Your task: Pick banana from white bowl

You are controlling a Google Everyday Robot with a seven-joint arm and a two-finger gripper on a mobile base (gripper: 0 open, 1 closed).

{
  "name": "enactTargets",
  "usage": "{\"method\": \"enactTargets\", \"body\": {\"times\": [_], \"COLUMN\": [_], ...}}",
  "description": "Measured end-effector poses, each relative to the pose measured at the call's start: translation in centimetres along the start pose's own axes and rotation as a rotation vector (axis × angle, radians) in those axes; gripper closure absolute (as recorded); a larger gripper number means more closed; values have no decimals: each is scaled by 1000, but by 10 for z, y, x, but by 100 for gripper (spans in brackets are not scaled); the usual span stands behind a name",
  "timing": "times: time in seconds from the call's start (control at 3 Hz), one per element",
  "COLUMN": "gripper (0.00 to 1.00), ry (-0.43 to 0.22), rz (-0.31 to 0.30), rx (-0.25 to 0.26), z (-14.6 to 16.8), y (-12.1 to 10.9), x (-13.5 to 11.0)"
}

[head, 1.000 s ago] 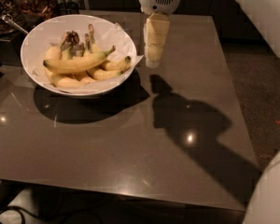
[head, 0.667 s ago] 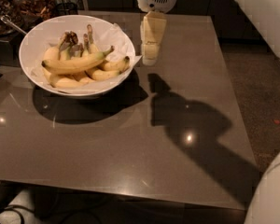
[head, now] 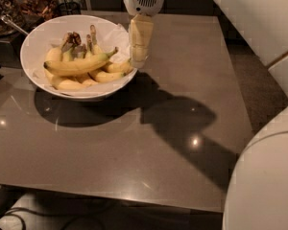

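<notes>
Gripper [head: 138,60] beside white bowl [head: 23,56], banana [head: 77,65] crosswise, stem rightward

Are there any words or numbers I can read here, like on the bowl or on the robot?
None: no words, numbers or signs can be read anywhere.
Nothing is written on the white bowl, the banana, the table, or the gripper, which hangs at the bowl's rim on the picture's right side.

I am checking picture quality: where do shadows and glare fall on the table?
Camera view: dim warm light; the gripper hangs by the rim of the white bowl; a broad dark shadow stretches from the bowl across the table; small glare spots shine on the tabletop.
</notes>
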State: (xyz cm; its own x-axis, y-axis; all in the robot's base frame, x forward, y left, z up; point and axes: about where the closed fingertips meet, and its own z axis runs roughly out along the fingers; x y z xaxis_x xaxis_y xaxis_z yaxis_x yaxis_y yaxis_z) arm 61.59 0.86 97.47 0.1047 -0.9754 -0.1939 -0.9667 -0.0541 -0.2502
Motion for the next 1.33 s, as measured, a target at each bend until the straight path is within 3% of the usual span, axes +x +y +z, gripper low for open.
{"method": "enactTargets", "body": {"times": [0.33,0.67,1.33], "gripper": [0,0,0], "ry": [-7,-16,-11], "rz": [-60,-58,8], "rx": [-8,7,57], "z": [16,18,14], "y": [-3,-7,-35], "x": [-27,-30,-51]}}
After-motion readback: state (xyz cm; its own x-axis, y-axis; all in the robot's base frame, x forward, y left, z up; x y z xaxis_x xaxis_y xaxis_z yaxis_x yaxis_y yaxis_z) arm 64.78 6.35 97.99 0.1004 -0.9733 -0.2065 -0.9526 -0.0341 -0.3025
